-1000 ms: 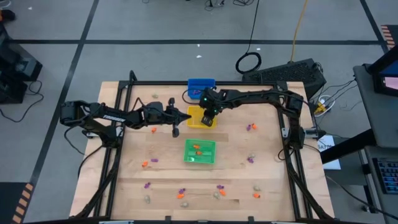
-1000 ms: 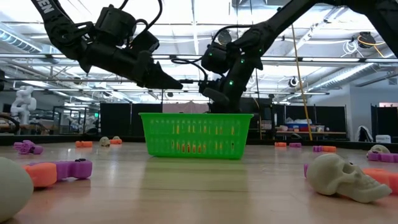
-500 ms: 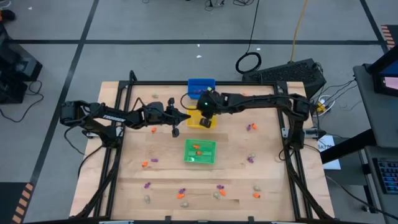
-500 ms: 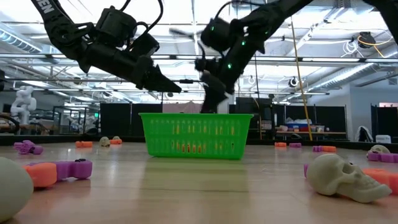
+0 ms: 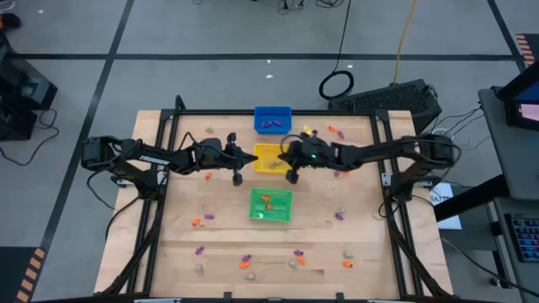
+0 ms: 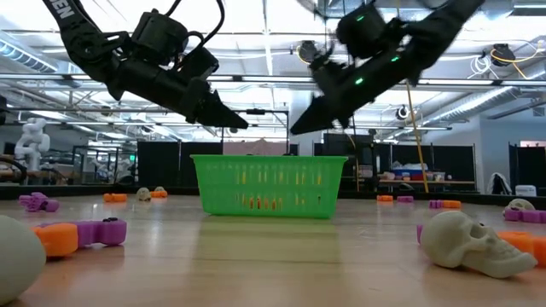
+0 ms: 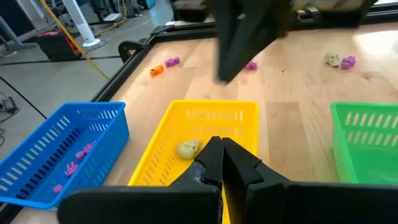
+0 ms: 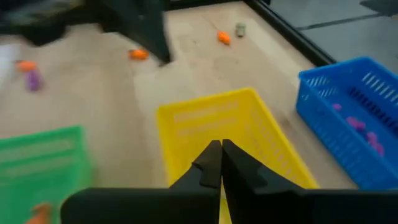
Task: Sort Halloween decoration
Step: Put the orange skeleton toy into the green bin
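Note:
Tiny orange, purple and pale trinkets lie scattered on the wooden table, among them an orange one [image 5: 195,221], a purple one [image 5: 199,250] and a pale skull [image 6: 473,243]. One pale trinket [image 7: 188,148] lies in the yellow bin [image 5: 268,157]. My left gripper [image 5: 255,158] hangs shut and empty over that bin's left edge, pointing right. My right gripper [image 5: 282,159] hangs shut and empty over its right edge, pointing left. In the low view both tips, left [image 6: 243,124] and right [image 6: 295,130], are above the green bin [image 6: 270,183].
The blue bin [image 5: 272,119] at the far edge holds purple trinkets. The green bin [image 5: 271,204], nearer than the yellow one, holds orange ones. More trinkets lie along the near edge [image 5: 295,259] and at the right [image 5: 340,172]. A black frame [image 5: 387,160] borders the table.
My right gripper has risen from low over the yellow bin, behind the green bin in the low view. It has tipped from pointing steeply down to a shallow slant. My left gripper has kept still.

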Motion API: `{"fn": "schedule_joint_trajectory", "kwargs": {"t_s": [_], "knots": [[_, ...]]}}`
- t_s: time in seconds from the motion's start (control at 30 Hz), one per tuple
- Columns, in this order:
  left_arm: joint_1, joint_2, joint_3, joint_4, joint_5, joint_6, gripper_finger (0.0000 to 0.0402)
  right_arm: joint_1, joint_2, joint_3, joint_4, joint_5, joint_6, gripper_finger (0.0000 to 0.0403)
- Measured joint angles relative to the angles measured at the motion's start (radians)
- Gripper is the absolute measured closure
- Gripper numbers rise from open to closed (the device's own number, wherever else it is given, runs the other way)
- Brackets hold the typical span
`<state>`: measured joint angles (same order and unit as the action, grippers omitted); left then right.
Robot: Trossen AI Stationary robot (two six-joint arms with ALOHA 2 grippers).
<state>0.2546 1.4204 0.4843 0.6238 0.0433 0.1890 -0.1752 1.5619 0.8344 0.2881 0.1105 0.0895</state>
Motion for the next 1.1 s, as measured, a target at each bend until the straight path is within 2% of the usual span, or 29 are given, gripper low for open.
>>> {"fn": "schedule_joint_trajectory", "kwargs": {"t_s": [0.1,0.23,0.3,0.53,0.73,0.9,1.1], "knots": [[0.0,0.0,0.0,0.002,0.0,0.0,0.04,0.035,-0.109,-0.037,-0.11,0.004,0.032,0.0402],[0.0,0.0,0.0,0.0,0.0,0.0,0.04,0.104,-0.229,-0.037,-0.416,0.121,0.089,0.0402],[0.0,0.0,0.0,-0.003,0.0,-0.001,0.04,0.141,-0.277,-0.037,-0.55,0.146,0.151,0.0402],[0.0,0.0,0.0,-0.004,0.0,-0.002,0.04,0.278,-0.371,-0.038,-0.903,0.141,0.403,0.0403],[0.0,0.0,0.0,-0.017,0.0,-0.026,0.04,0.387,-0.325,-0.038,-0.913,0.07,0.496,0.0403],[0.0,0.0,0.0,-0.022,0.0,-0.026,0.04,0.474,-0.25,-0.023,-0.866,0.068,0.507,0.0403],[0.0,0.0,0.0,-0.022,0.0,-0.026,0.04,0.574,-0.141,0.064,-0.821,0.071,0.489,0.0395]]}}
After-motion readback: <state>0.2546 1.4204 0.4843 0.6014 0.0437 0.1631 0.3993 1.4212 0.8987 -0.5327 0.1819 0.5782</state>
